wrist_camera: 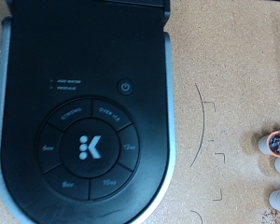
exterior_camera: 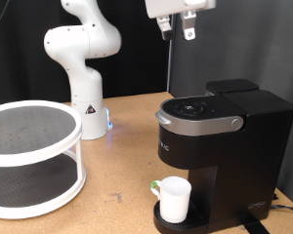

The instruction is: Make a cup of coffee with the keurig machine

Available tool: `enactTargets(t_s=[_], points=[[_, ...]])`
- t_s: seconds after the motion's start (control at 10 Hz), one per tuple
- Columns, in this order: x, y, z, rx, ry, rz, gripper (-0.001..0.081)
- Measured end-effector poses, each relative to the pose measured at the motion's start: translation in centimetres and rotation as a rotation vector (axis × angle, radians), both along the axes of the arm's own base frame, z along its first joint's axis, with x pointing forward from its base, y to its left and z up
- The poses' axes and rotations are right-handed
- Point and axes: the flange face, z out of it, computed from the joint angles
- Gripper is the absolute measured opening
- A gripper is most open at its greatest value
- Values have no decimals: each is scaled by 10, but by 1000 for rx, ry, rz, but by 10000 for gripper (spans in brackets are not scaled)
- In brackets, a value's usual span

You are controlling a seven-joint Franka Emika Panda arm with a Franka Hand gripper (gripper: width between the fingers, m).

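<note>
Under me lies a light brown, speckled wooden tabletop (exterior_camera: pixel 117 136), and behind it hangs a dark curtain that fills the upper part of the exterior view. My white jointed arm (exterior_camera: pixel 80 58) stands on its base at the upper left of that view. My two-finger gripper (exterior_camera: pixel 177 24) hangs at the top centre, well above everything, with nothing between its fingers; its jaws stand apart. One black boxy single-serve coffee machine with a silver-grey curved handle (exterior_camera: pixel 213 146) sits at the lower right, its lid down. One white cup with a green-tipped handle stands on its drip tray at the bottom, beneath the brew head. One white two-tier round rack with dark mesh shelves (exterior_camera: pixel 29 156) fills the left side. In my wrist view I look straight down on the machine's button panel (wrist_camera: pixel 84 145), and three orange-rimmed pods (wrist_camera: pixel 279 145) lie on the wood near the right edge.
</note>
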Motion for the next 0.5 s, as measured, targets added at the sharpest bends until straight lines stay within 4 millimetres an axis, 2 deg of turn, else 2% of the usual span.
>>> enactTargets(t_s=[0.5], points=[[20, 21, -26, -31, 21, 18, 800]])
